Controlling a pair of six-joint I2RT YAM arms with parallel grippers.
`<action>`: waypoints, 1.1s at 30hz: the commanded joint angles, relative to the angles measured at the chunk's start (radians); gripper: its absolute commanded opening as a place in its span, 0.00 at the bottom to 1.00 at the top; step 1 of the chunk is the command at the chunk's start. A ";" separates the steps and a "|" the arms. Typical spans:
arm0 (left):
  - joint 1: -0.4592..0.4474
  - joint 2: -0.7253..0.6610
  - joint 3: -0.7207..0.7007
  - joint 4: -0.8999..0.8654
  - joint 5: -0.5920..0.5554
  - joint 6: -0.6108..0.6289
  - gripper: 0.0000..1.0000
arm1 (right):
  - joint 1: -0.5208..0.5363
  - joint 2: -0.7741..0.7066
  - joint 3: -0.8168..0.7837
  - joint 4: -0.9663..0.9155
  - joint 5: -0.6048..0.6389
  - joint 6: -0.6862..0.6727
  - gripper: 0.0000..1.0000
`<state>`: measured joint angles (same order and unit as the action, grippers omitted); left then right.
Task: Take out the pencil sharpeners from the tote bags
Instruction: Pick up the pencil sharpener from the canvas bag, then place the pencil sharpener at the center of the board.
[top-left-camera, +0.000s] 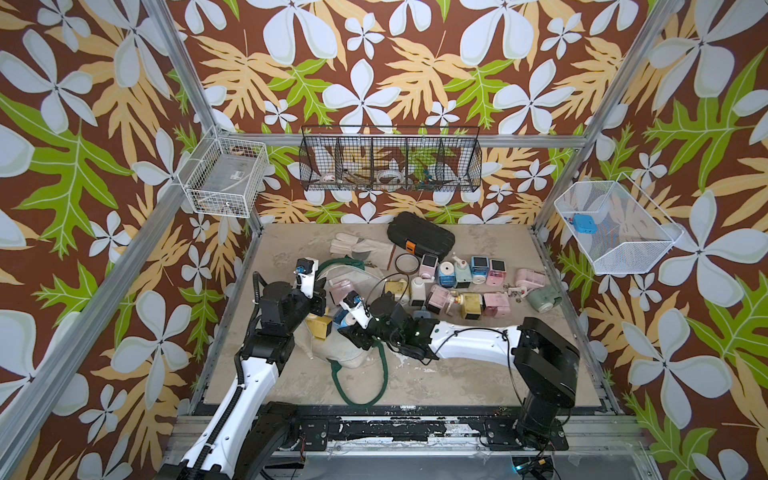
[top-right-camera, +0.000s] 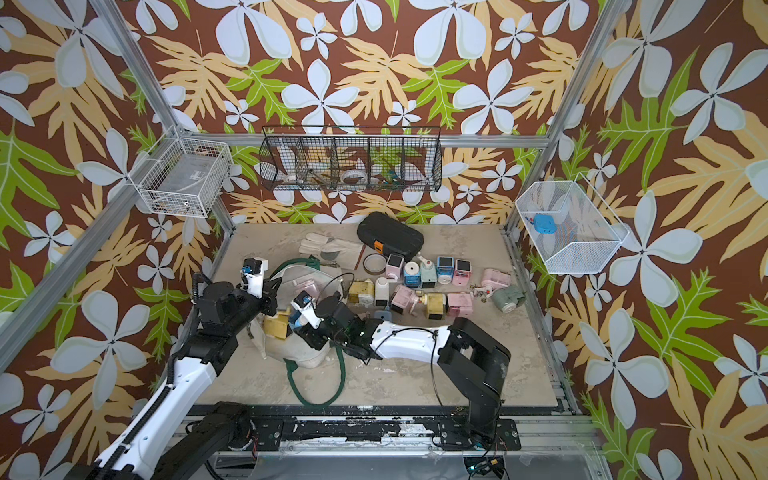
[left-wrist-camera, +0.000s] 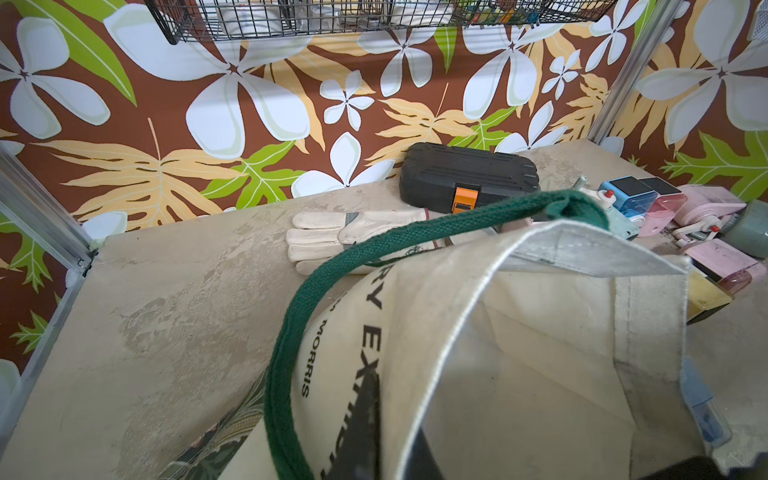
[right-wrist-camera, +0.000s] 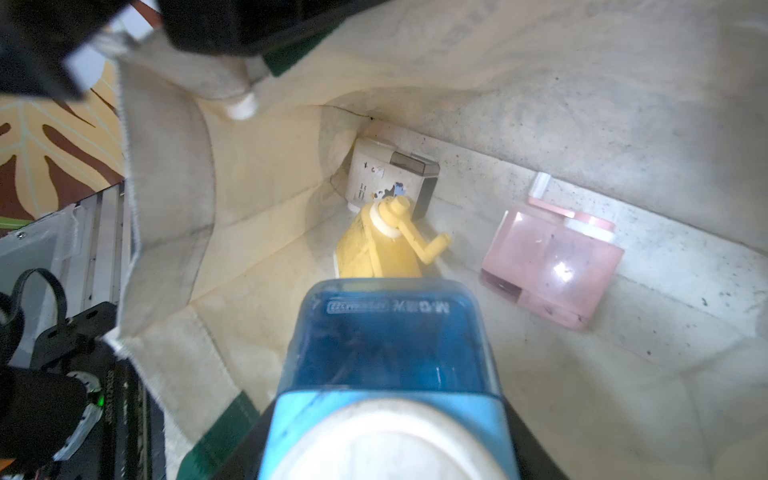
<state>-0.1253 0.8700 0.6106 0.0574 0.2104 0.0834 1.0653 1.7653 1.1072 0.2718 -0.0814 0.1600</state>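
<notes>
The cream tote bag lies on its side with its mouth facing the far right. My left gripper is shut on the bag's upper rim and holds the mouth up. My right gripper is at the mouth, shut on a blue pencil sharpener. Deeper in the bag lie a yellow sharpener, a pink one and a white one. Several more pencil sharpeners stand and lie on the table to the right of the bag.
A black hard case, a pale glove and a brown tape roll lie behind the bag. The bag's green handle loops towards the front edge. Wire baskets hang on the walls.
</notes>
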 joint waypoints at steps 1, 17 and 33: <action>0.001 -0.002 0.008 0.008 0.004 -0.010 0.00 | 0.003 -0.095 -0.079 0.041 0.002 0.046 0.32; 0.000 0.000 0.008 0.010 0.016 -0.014 0.00 | -0.074 -0.707 -0.497 -0.042 0.369 0.184 0.34; 0.000 -0.005 0.006 0.012 0.021 -0.015 0.00 | -0.357 -0.532 -0.652 0.044 0.405 0.343 0.35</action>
<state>-0.1253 0.8665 0.6109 0.0570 0.2142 0.0799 0.7116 1.1835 0.4450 0.2508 0.3000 0.4835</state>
